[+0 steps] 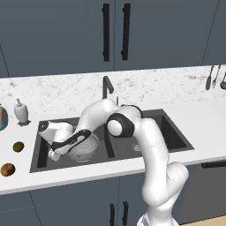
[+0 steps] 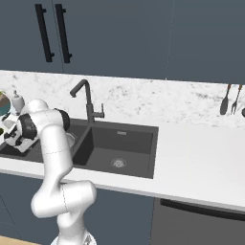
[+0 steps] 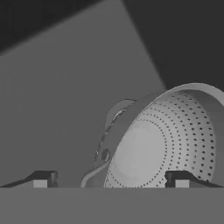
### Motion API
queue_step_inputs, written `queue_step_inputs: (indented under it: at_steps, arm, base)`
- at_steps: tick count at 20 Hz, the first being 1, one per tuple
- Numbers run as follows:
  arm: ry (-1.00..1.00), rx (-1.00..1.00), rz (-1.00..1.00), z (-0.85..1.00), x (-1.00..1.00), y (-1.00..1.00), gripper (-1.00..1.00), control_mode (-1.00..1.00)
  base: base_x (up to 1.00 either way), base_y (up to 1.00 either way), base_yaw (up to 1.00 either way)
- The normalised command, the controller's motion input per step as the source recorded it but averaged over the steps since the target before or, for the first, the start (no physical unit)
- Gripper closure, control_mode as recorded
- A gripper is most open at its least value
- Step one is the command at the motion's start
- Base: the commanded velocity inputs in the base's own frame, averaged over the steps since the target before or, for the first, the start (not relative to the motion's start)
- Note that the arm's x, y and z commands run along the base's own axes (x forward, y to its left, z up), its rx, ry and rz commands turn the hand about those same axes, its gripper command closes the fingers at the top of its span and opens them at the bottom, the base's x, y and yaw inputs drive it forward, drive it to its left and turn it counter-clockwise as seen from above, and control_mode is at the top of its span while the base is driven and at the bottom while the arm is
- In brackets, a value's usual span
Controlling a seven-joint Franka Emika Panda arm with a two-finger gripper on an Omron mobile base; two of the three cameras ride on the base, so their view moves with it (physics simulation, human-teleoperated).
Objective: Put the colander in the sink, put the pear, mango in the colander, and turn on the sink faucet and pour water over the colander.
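The white marbled surface (image 1: 207,128) carries a dark double-basin sink (image 1: 176,132) set into it. The colander (image 1: 86,148) sits in the left basin. On the surface left of the sink stand a small white bottle (image 1: 20,111) and two roundish fruits (image 1: 18,146), possibly the pear and mango (image 1: 8,169).

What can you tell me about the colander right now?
The colander is a round silvery-grey metal bowl pierced with rows of small holes, with a plain patch at its bottom and a small looped handle on its rim. It sits in the left basin of the dark sink, empty. The open tool is to the left of it, clear of its rim.
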Motion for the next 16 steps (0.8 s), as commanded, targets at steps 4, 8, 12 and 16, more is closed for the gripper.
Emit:
queue_step_inputs:
  at_steps: [4,8,12,16]
  arm:
    - [-0.23,0.11,0.0,0.52,-0.43,0.18,-1.0,-1.0]
    - [-0.15,0.2,-0.03,0.57,-0.41,0.01,-1.0,-1.0]
    - [-0.07,0.27,-0.13,0.64,-0.36,0.02,-1.0,-1.0]
    - [-0.06,0.33,-0.22,0.53,-0.5,0.09,-1.0,-1.0]
  base:
    - [0.0,0.0,0.0]
    - [0.0,0.0,0.0]
    - [0.0,0.0,0.0]
    - [0.0,0.0,0.0]
